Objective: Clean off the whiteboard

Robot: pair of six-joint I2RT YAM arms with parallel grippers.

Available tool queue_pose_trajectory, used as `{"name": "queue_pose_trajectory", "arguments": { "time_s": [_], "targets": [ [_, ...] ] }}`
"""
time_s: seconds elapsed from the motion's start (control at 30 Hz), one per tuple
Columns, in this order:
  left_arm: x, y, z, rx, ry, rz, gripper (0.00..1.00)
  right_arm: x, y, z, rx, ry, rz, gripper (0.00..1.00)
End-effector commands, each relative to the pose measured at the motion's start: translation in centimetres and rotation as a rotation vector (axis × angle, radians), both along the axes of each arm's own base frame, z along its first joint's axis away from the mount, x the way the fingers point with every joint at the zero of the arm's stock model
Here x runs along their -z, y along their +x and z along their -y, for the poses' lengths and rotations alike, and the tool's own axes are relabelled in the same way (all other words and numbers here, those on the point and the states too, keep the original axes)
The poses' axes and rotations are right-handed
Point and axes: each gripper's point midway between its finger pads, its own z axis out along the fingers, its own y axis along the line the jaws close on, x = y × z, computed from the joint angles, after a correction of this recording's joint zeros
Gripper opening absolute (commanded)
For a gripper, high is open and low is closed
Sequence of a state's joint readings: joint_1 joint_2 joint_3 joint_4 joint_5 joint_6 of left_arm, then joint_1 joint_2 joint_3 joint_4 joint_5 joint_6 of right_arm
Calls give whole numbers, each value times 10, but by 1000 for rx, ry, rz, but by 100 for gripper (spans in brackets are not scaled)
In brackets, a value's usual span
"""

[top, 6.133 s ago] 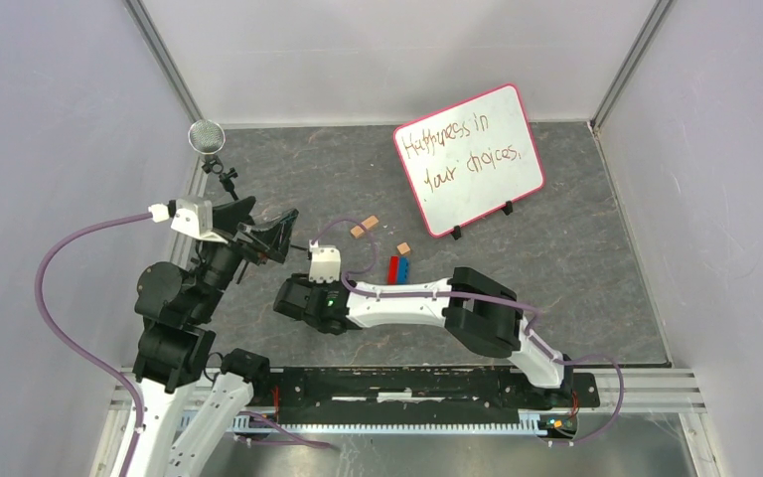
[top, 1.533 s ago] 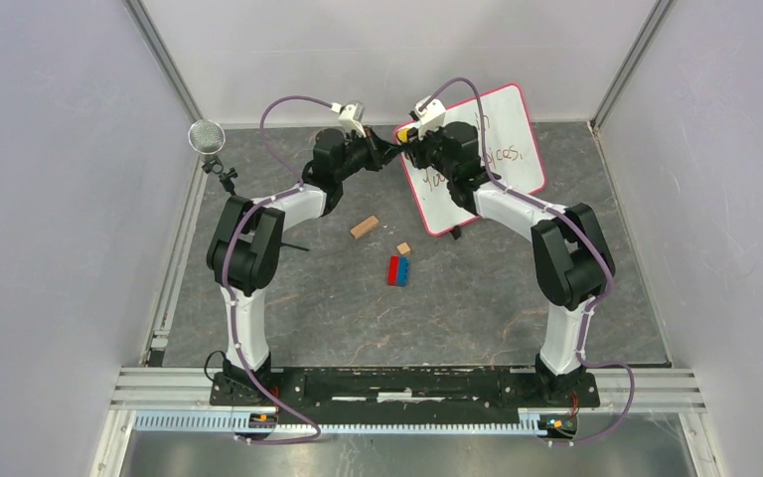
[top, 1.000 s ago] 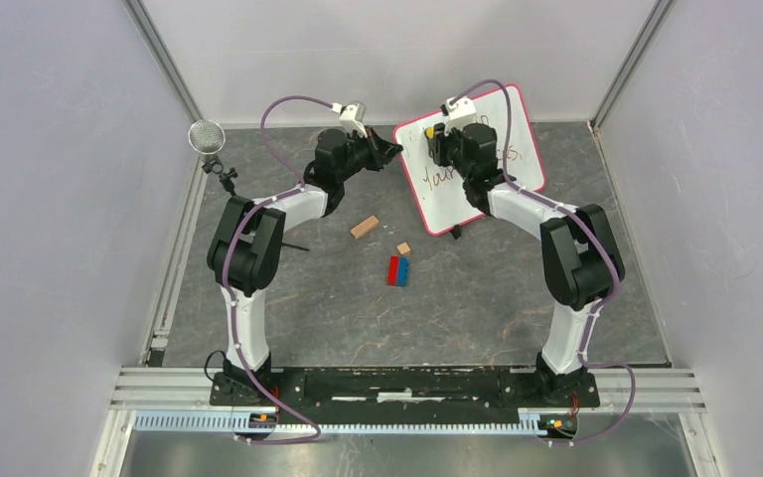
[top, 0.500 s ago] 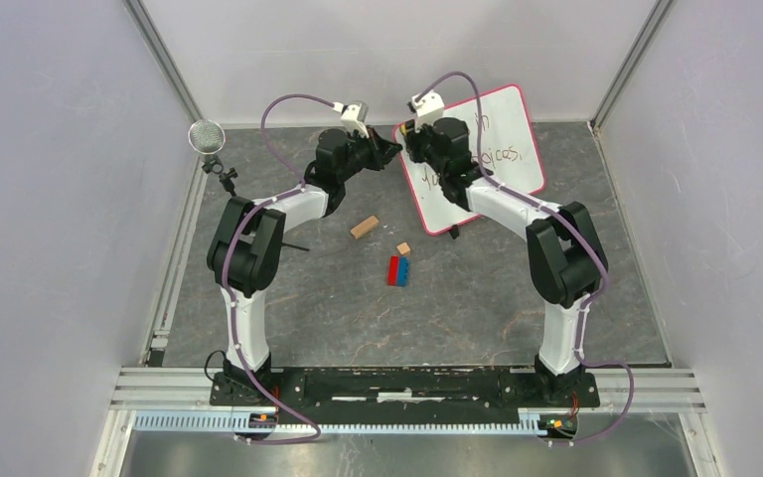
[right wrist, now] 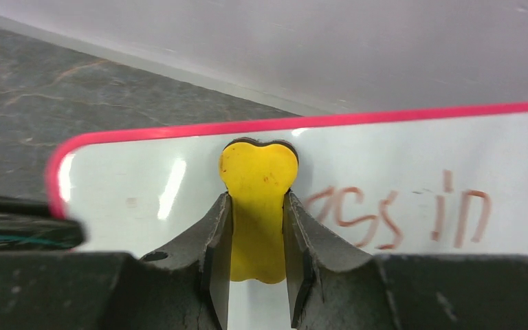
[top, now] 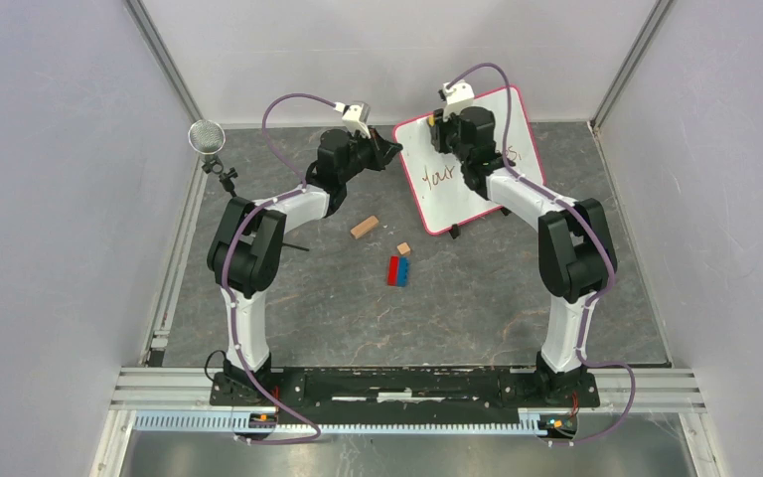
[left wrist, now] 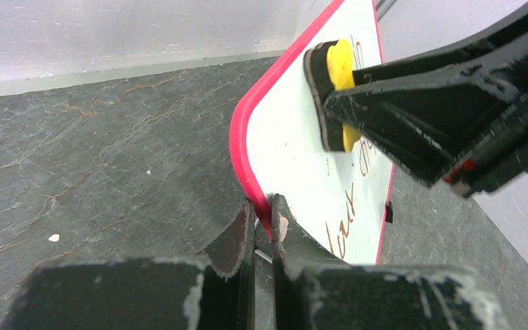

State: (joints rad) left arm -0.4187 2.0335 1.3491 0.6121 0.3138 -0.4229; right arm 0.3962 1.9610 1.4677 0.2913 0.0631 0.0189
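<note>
By the left wall stands a mesh-headed microphone [top: 207, 136]. The left gripper [left wrist: 261, 216] is clamped on the red left edge of the whiteboard [top: 442, 204] — the board stands propped on its feet at the back of the table, right of centre. Nearer lie a tan block [top: 364, 227] and a red-and-blue block [top: 397, 269]. The right gripper [right wrist: 256, 203] pinches a yellow eraser [right wrist: 258, 165] against the board's top — handwriting shows to the eraser's right.

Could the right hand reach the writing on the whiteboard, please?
Probably yes: the right hand holds the yellow eraser on the whiteboard beside the writing, nothing between; the left hand only pinches the edge.
</note>
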Motion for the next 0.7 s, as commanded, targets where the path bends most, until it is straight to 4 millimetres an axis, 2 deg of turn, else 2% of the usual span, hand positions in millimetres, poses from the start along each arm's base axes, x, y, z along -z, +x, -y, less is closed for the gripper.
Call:
{"name": "queue_pose_trajectory", "arguments": {
  "time_s": [0.0, 0.13, 0.2, 0.33, 0.43, 0.53, 0.6, 0.67],
  "targets": [
    [-12, -16, 10, 55, 80, 77, 2, 28, 10, 64, 124, -57, -102, 6],
    [-13, -17, 9, 48, 88, 82, 2, 30, 12, 76, 133, -103, -109, 5],
    [-13, -17, 9, 47, 89, 83, 2, 31, 10, 67, 94, -101, -108, 5],
    [-14, -18, 11, 55, 88, 86, 2, 23, 0, 26, -14, -162, -84, 5],
    [-15, -20, 13, 59, 96, 93, 2, 18, -16, -12, -111, -212, -53, 5],
    [-16, -21, 16, 65, 100, 101, 2, 23, -35, -48, -206, -229, -50, 5],
    [-16, -22, 18, 69, 104, 102, 2, 31, -45, -67, -268, -231, -59, 5],
    [-16, -22, 18, 70, 104, 102, 2, 36, -47, -72, -271, -239, -68, 4]
  ]
}}
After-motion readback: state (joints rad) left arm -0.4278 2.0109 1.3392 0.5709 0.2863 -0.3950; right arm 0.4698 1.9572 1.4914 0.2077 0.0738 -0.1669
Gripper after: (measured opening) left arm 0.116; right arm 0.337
